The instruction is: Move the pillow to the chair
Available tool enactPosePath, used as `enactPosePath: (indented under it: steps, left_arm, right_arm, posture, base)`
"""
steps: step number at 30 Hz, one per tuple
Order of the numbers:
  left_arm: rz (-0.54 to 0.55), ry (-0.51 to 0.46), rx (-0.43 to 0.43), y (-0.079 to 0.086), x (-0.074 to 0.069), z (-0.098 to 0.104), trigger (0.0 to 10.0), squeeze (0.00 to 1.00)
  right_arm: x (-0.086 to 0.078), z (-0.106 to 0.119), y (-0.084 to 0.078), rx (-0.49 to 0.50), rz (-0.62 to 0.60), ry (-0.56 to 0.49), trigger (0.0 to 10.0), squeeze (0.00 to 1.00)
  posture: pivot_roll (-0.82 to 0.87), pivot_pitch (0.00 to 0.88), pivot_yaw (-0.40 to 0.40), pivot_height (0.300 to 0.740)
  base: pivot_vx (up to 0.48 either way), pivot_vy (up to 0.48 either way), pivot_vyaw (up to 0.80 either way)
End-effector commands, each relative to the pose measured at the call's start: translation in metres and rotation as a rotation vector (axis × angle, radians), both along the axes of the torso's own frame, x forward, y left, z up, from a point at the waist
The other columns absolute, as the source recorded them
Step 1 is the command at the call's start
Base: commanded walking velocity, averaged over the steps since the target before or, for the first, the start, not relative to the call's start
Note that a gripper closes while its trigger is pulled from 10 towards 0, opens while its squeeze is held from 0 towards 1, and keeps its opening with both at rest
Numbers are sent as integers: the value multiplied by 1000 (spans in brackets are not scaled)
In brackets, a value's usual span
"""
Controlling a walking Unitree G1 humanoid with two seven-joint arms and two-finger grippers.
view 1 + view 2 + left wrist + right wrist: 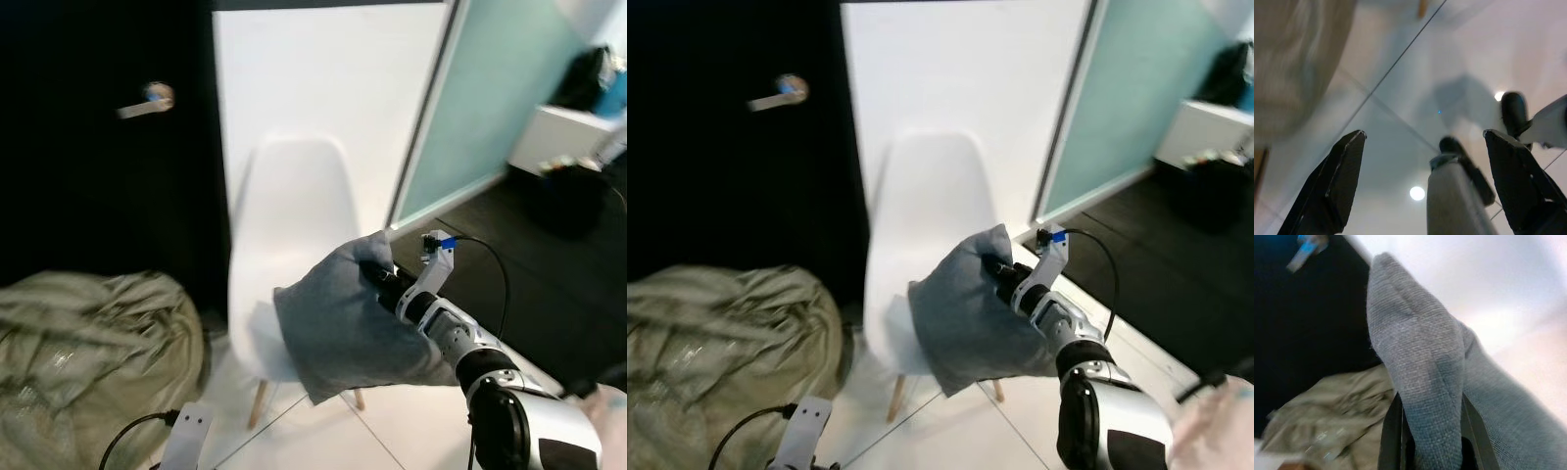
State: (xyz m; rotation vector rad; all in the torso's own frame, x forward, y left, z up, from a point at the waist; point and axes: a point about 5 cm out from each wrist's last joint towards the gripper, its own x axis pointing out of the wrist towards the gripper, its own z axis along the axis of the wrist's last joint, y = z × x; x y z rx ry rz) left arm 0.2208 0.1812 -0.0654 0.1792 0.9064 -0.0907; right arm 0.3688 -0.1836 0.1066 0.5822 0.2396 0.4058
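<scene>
White chair stands vs. the white wall, beside a black door. Olive beanbag slumps on the floor to the chair's left. Grey pillow hangs in front of the chair seat, off the floor, upper corner pinched in the right gripper, jaws clamped on fabric. Left gripper low by the chair, over pale tiles, jaws wide, nothing betw. them.
</scene>
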Motion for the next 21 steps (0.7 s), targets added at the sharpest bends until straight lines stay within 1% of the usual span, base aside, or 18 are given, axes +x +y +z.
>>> enactPosePath:
  steps: [1, 7, 9, 10, 11, 12, 13, 14, 15, 16, 17, 19, 21]
  left_arm:
    - [-13, 11, -1, -3, -4, -2, 10000, 0]
    - [-12, 9, -3, -4, -3, -2, 10000, 0]
    - [-13, 9, -3, -4, -3, -2, 10000, 0]
    - [-14, 9, -2, -4, -3, -2, 10000, 0]
    - [-14, 9, -2, -4, -3, -2, 10000, 0]
    - [-13, 9, -2, -3, -3, -2, 10000, 0]
    - [-13, 9, -2, -3, -3, -2, 10000, 0]
    - [-14, 9, -2, -3, -3, -2, 10000, 0]
    - [-13, 9, -1, -3, -3, -2, 10000, 0]
    - [-13, 10, -1, -3, -3, -2, 10000, 0]
    - [-13, 10, -1, -3, -3, -2, 10000, 0]
    - [-15, 10, 1, -2, -3, -2, 10000, 0]
    - [-16, 11, 2, -2, -4, -2, 10000, 0]
  right_arm:
    - [10, 20, 6, 17, 6, -80, 10000, 0]
    - [10, 20, 9, 7, 23, -74, 10000, 0]
    - [10, 20, 10, 0, 37, -72, 10000, 0]
    - [10, 18, 14, -43, 64, -66, 10000, 0]
    - [10, 18, 14, -43, 64, -66, 10000, 0]
    - [9, 16, 17, -76, 94, -64, 10000, 0]
    - [9, 16, 17, -76, 94, -64, 10000, 0]
    - [7, 15, 22, -86, 134, -67, 10000, 0]
    - [6, 15, 28, -80, 181, -78, 10000, 0]
    - [6, 16, 31, -68, 208, -86, 10000, 0]
    - [6, 16, 31, -68, 208, -86, 10000, 0]
    - [5, 19, 39, -59, 277, -115, 10000, 0]
    - [6, 25, 46, -22, 325, -147, 10000, 0]
  posture:
    - [-132, 0, -70, 702]
    - [-133, 0, -72, 702]
    - [-133, 0, -72, 702]
    - [-134, 0, -71, 702]
    - [-134, 0, -71, 702]
    - [-134, 0, -72, 702]
    - [-134, 0, -72, 702]
    - [-133, 0, -72, 702]
    - [-132, 0, -71, 702]
    - [-132, 0, -71, 702]
    - [-132, 0, -71, 702]
    - [-132, 0, -69, 702]
    - [-132, 0, -68, 702]
  base:
    - [334, 0, -763]
    - [336, 0, -769]
    - [337, 0, 0]
    - [337, 0, 0]
    - [337, 0, 0]
    - [341, 0, 0]
    - [341, 0, 0]
    - [341, 0, 0]
    - [341, 0, 0]
    - [341, 0, 0]
    - [341, 0, 0]
    - [341, 0, 0]
    - [345, 0, 0]
